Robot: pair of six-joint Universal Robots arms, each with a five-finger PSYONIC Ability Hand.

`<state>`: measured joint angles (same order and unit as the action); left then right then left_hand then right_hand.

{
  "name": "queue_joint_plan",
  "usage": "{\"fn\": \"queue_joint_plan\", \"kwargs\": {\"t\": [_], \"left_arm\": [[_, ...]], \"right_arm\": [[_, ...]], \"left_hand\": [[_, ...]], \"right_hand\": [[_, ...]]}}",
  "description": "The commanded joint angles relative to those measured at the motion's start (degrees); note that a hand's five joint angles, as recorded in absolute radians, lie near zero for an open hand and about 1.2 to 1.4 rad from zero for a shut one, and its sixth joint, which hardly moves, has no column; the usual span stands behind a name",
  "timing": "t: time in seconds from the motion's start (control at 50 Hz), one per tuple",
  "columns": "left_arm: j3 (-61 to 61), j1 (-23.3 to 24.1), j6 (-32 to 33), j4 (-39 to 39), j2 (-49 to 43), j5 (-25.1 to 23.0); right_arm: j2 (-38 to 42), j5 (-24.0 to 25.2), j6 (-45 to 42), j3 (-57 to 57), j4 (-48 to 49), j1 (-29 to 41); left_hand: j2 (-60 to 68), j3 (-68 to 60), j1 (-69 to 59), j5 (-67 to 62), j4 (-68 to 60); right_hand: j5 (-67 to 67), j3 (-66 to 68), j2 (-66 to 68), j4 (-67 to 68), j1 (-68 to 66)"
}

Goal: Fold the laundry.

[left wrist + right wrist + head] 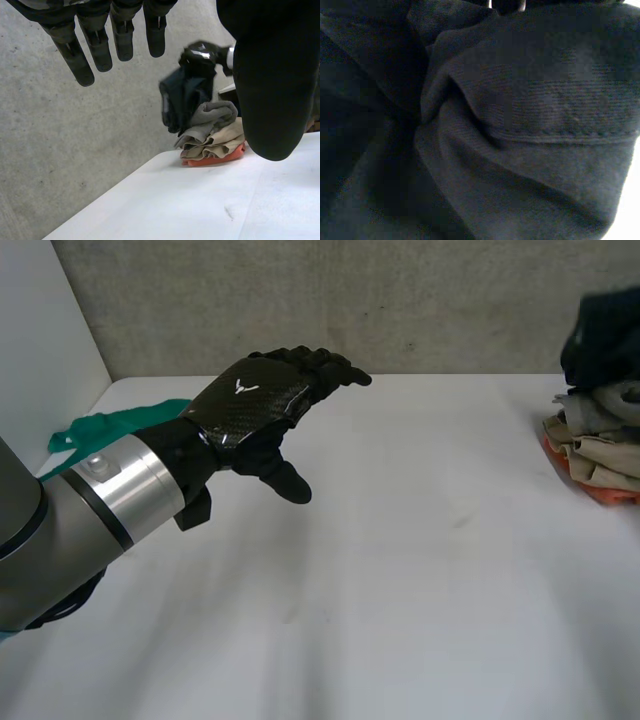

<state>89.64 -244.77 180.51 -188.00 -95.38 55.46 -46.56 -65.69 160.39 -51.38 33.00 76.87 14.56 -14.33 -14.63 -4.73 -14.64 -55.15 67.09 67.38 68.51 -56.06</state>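
Note:
My left hand [250, 405] hovers open above the white table [400, 590], fingers straight and thumb spread; its fingers [122, 35] and thumb point toward the pile in its own wrist view. A pile of folded laundry [600, 455] sits at the table's far right: grey, beige and orange pieces [215, 142]. Above the pile hangs a dark garment [182, 97], bunched and lifted, with my right hand [200, 54] shut on its top. The same dark garment [603, 335] shows over the pile in the head view, and its folds and a stitched hem [520, 130] lie close under my right palm.
A green cloth [110, 425] lies at the table's far left, behind my left arm. A grey concrete wall [350, 300] runs along the table's back edge. Bare white tabletop stretches between my left hand and the pile.

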Motion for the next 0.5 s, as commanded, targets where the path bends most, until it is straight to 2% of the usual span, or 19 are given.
{"fn": "queue_joint_plan", "kwargs": {"t": [0.02, 0.06, 0.18, 0.3, 0.5], "left_arm": [[0.10, 0.08, 0.02, 0.00, -0.15, 0.00], [0.18, -0.01, 0.02, 0.00, -0.15, 0.00], [0.62, -0.01, 0.02, -0.09, -0.07, -0.09], [0.71, -0.01, 0.02, -0.09, -0.07, 0.00], [1.06, -0.01, -0.07, -0.09, 0.02, 0.00]], "right_arm": [[5.07, 7.85, -0.69, -5.39, 0.84, -6.55], [5.25, 10.04, -0.78, -7.59, 1.45, -7.78], [3.58, 12.34, -0.60, -11.37, 2.86, -9.28], [1.21, 12.52, -0.07, -12.87, 3.21, -9.28], [3.05, 11.55, -0.16, -13.05, 4.44, -9.37]], "left_hand": [[2.55, -2.78, -2.48, -2.38, -2.47], [2.55, -2.78, -2.48, -2.38, -2.47], [2.39, -2.61, -2.31, -2.21, -2.30], [2.39, -2.61, -2.31, -2.21, -2.30], [2.22, -2.45, -2.15, -2.04, -2.13]], "right_hand": [[-14.85, 12.91, 12.62, 11.49, -23.94], [-14.85, 12.91, 12.62, 11.49, -23.94], [-14.85, 12.91, 12.62, 11.49, -23.94], [-14.85, 12.91, 12.62, 11.49, -23.94], [-14.85, 12.91, 12.62, 11.49, -23.94]]}}
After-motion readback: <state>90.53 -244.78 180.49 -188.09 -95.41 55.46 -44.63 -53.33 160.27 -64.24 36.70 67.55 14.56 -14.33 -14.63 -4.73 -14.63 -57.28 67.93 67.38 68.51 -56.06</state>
